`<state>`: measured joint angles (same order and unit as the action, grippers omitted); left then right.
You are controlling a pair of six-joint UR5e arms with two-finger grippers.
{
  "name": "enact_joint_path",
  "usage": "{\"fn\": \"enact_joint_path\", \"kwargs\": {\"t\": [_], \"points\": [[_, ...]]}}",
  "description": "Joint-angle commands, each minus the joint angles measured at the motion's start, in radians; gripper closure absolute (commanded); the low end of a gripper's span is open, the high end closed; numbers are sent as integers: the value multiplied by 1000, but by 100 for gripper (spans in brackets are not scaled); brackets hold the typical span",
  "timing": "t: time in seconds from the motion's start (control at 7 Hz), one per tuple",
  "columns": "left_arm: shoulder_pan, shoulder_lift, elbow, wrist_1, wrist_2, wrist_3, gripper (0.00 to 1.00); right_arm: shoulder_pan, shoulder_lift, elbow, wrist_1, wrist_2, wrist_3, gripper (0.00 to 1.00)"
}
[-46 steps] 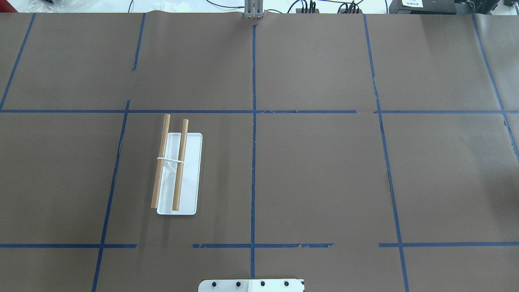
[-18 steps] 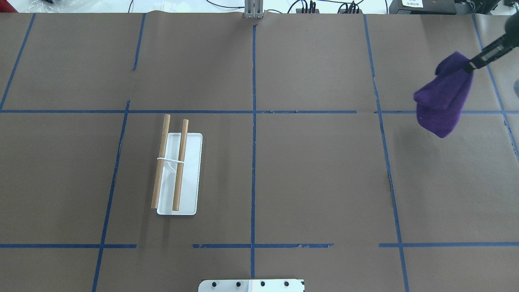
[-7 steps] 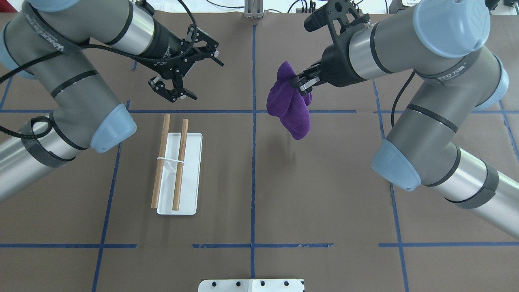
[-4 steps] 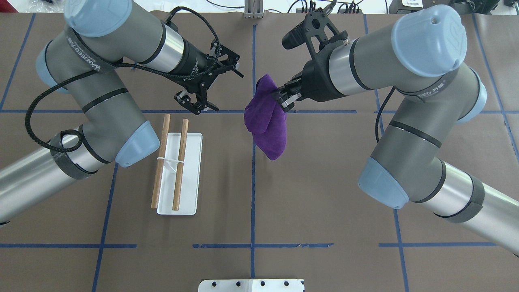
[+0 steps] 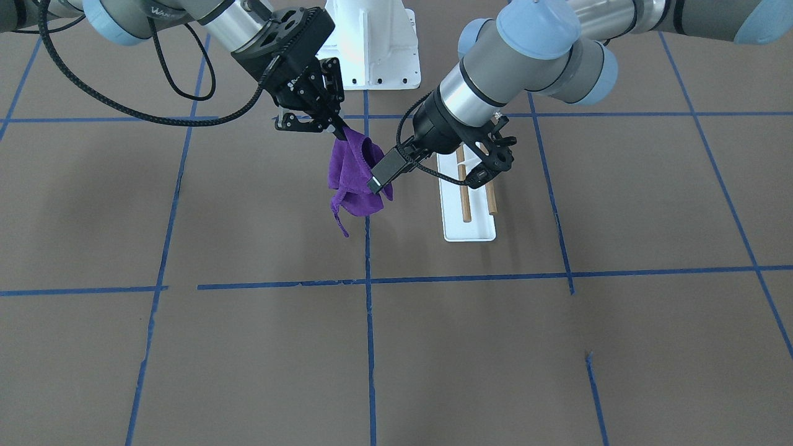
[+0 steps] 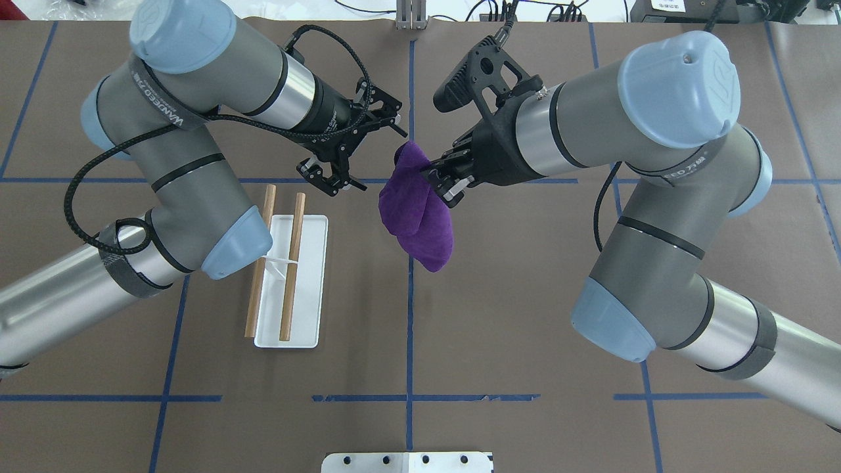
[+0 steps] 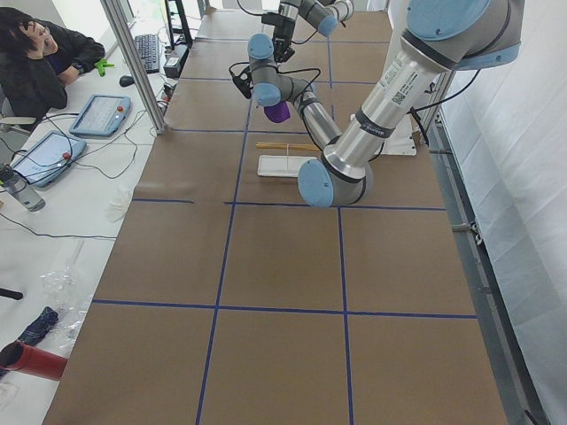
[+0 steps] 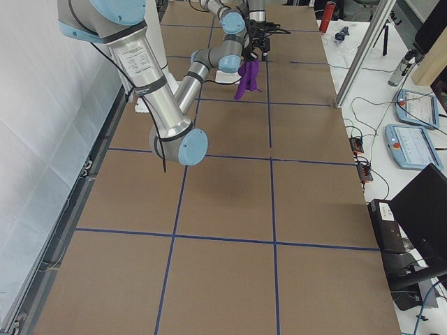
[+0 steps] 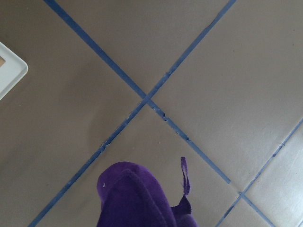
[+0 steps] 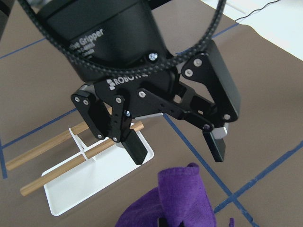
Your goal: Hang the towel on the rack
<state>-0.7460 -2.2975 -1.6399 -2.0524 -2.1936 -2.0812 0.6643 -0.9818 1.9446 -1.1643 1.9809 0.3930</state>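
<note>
The overhead cam gives me both arms at once. The right gripper point(image 6: 441, 181) is pinched on the top fold of the towel point(image 6: 420, 220). The towel hangs in the air at mid-frame, over the ctr blue tape line point(image 6: 409, 328) and clear of the table point(image 6: 525, 315). The left gripper point(image 6: 380, 159) sits just left of the cloth w/ its fingers spread and nothing between them. I can't tell whether a tip touches the fabric.

The rack point(image 6: 307, 289) stands left of ctr, well apart from the towel, and its two dowels point(image 6: 290, 289) are bare. The left arm's elbow hides one corner of it here. In the front-facing cam it's the left wrist that covers the rack's upper end.

The right wrist cam shows what neither of those does – the left gripper head-on, jaws wide. The rack is behind it at lower left and the towel's top is at the bottom edge. The left wrist cam shows no gripper at all, only the towel's crown at the bottom and a white rack corner at the left edge.

In the side cams the towel is only a small purple blob far up the frame.

Towel: deep purple, plush, bunched into a couple of rounded lobes – not spread flat. A thin strand dangles from its low end in the front-facing cam.
</note>
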Motion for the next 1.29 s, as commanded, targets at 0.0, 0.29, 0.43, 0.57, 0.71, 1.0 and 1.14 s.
{"fn": "enact_joint_path", "kwargs": {"t": [0.0,0.29,0.43,0.57,0.71,1.0,1.14], "points": [[26,-5,6,-2,12,1,9,-5,5,11,0,-1,0,100],[42,6,8,-66,12,4,62,-5,6,8,0,-1,0,100],[43,7,12,-92,12,6,66,-5,6,10,2,-1,0,100],[45,9,11,-94,12,7,91,-5,6,10,2,-1,0,100],[45,10,9,-94,12,12,100,-5,6,10,2,-1,0,100],[43,23,0,-91,12,29,100,-5,3,8,3,6,9,100],[39,23,-1,-91,12,30,100,-5,2,8,3,4,24,31]]}}
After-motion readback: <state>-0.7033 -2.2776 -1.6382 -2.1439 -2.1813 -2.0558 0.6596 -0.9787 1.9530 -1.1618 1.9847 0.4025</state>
